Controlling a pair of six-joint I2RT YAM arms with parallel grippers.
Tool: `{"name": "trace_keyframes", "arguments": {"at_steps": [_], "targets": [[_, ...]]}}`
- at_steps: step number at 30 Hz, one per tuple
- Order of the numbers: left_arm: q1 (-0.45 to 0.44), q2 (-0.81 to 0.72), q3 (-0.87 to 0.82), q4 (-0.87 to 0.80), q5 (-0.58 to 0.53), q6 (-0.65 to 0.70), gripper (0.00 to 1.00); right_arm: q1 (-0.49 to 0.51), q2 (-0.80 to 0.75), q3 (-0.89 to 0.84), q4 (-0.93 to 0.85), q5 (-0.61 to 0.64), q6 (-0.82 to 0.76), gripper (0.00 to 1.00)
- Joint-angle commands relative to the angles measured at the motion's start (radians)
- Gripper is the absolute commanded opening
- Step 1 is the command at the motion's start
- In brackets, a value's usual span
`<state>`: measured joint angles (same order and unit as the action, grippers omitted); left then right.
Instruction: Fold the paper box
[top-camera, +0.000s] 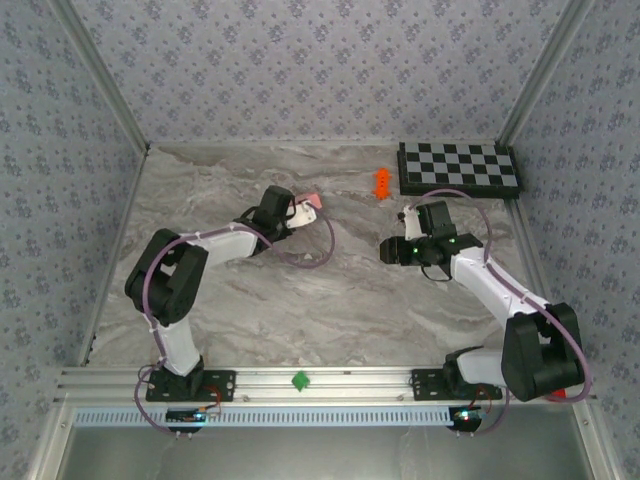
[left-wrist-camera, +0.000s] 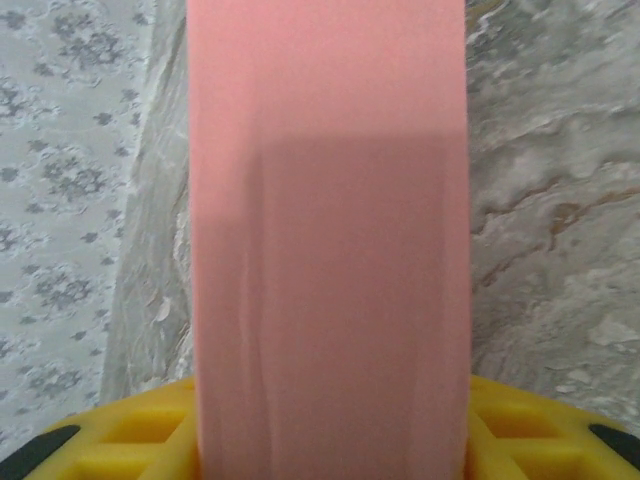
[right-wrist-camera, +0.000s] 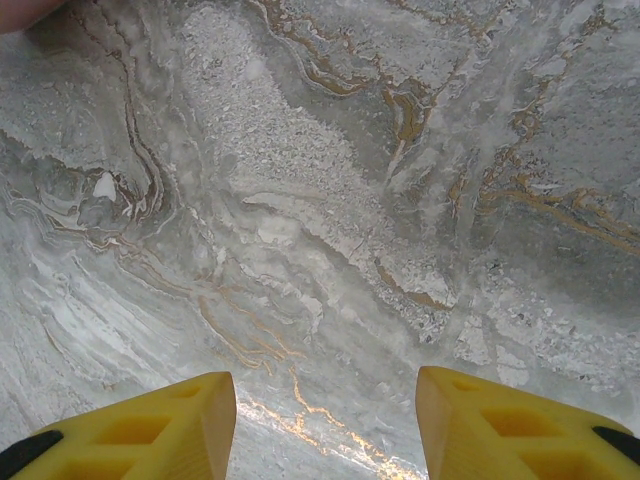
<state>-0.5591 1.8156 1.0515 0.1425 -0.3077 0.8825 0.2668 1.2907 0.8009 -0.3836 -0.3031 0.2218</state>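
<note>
The pink paper box (left-wrist-camera: 328, 230) stands as a tall, plain panel right in front of the left wrist camera, between the two yellow fingers (left-wrist-camera: 150, 425). It spans the whole gap and touches both of them. My left gripper (left-wrist-camera: 330, 410) is shut on it. From above, a small pink corner of the box (top-camera: 312, 202) pokes out past the left gripper (top-camera: 297, 212) at mid-table. My right gripper (right-wrist-camera: 325, 410) hovers over bare marble with its fingers wide apart and nothing between them; from above it (top-camera: 389, 248) points left toward the box, a short gap away.
A black-and-white checkerboard (top-camera: 460, 168) lies at the back right, with a small orange toy (top-camera: 381, 182) just left of it. A green piece (top-camera: 299, 380) sits on the front rail between the arm bases. Patterned walls enclose the marble table (top-camera: 350, 300).
</note>
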Motion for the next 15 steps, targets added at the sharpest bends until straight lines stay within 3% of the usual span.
{"name": "trace_keyframes", "arguments": {"at_steps": [1, 15], "targets": [[-0.008, 0.027, -0.019, 0.116, -0.074, 0.026, 0.48, -0.007, 0.012, -0.012, 0.007, -0.010, 0.017, 0.52], [-0.020, 0.073, -0.041, 0.144, -0.095, 0.043, 0.57, -0.008, 0.028, -0.016, 0.014, -0.011, 0.018, 0.52]]}}
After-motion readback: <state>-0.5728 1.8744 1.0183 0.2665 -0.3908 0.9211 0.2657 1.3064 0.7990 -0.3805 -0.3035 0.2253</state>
